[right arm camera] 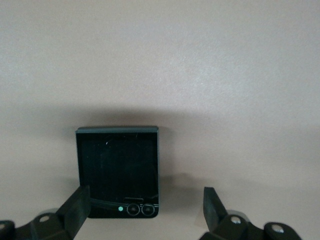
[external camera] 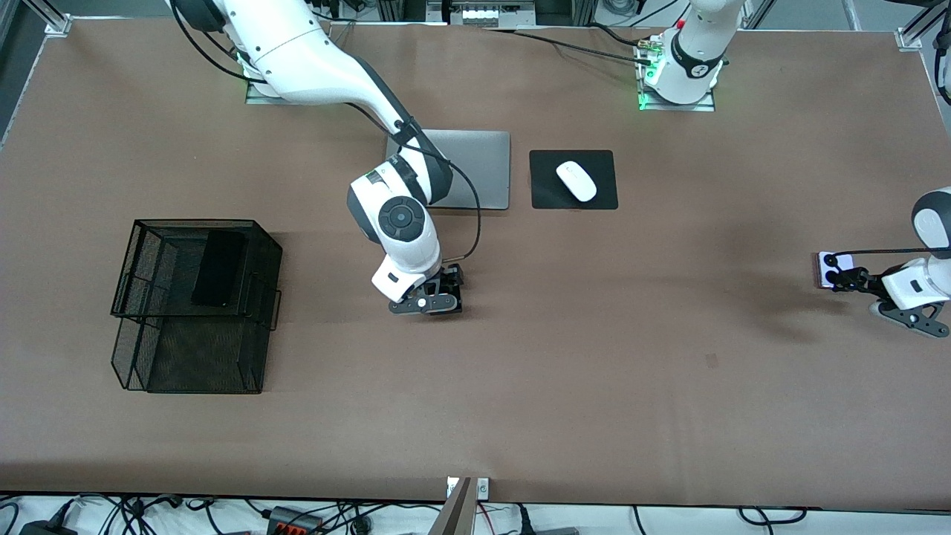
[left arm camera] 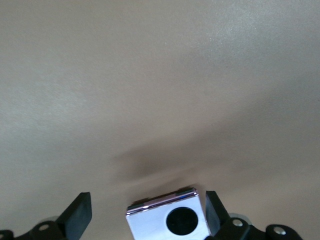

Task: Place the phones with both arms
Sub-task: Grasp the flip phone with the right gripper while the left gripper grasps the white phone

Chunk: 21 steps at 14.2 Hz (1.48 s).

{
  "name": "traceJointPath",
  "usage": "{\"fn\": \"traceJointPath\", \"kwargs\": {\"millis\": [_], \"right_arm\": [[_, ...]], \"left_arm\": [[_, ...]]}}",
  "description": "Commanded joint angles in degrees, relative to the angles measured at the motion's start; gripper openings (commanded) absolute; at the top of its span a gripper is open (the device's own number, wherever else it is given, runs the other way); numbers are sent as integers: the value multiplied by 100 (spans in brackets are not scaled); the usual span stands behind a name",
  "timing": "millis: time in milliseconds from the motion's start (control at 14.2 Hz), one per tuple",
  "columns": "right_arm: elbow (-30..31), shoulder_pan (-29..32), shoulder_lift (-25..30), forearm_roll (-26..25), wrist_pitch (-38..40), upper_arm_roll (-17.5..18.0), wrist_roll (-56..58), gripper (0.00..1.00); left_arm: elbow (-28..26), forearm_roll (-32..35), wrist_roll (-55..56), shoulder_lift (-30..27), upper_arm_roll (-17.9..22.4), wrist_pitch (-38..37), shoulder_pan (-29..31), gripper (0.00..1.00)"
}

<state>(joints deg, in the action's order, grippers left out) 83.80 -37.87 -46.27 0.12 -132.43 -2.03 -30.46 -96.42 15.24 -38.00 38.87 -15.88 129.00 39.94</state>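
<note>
No writing is readable on either phone. The right gripper [right arm camera: 142, 210] hangs over the glossy, square black phone [right arm camera: 118, 167], jaws wide and empty. The left gripper [left arm camera: 147, 212], jaws likewise spread, straddles the lilac-white phone [left arm camera: 167, 220] on the matte brown bench [external camera: 594, 334].

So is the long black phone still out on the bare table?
No, the long black phone lies on the upper tier of the black mesh rack.

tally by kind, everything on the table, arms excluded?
Phones: 3 - slim black phone in the mesh rack, folded black phone, lilac phone
Mesh rack: 1
Laptop: 1
Mouse: 1
Mouse pad: 1
Total: 7
</note>
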Motion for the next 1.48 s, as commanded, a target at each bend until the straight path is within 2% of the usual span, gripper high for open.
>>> {"fn": "traceJointPath", "kwargs": {"millis": [0,281,632,1124,1194,1264,1335,1405], "right_arm": [[-101,-114,-171,120,-212,-8,-188,100],[-101,-168,-259,454,-274,-8,-223,100],[-101,-159,-382,515,-388,-8,-223,100],[-101,-89,-426,604,-397,9,-162,100],[-101,-89,-435,604,-415,9,-162,89],[-101,-71,-426,604,-415,9,-153,65],[-101,-54,-418,595,-415,9,-109,49],[-101,-53,-400,595,-389,1,-39,38]], "left_arm": [[-245,50,485,-256,-108,-189,102,100],[-350,-11,696,-291,-82,-200,102,100],[-815,-144,742,-344,120,317,92,100],[-896,-152,434,-336,243,389,146,100],[-904,-152,434,-327,243,398,146,100],[-905,-152,434,-318,243,389,146,100],[-931,-152,434,-318,243,389,154,100],[-940,-152,434,-309,243,398,163,100]]}}
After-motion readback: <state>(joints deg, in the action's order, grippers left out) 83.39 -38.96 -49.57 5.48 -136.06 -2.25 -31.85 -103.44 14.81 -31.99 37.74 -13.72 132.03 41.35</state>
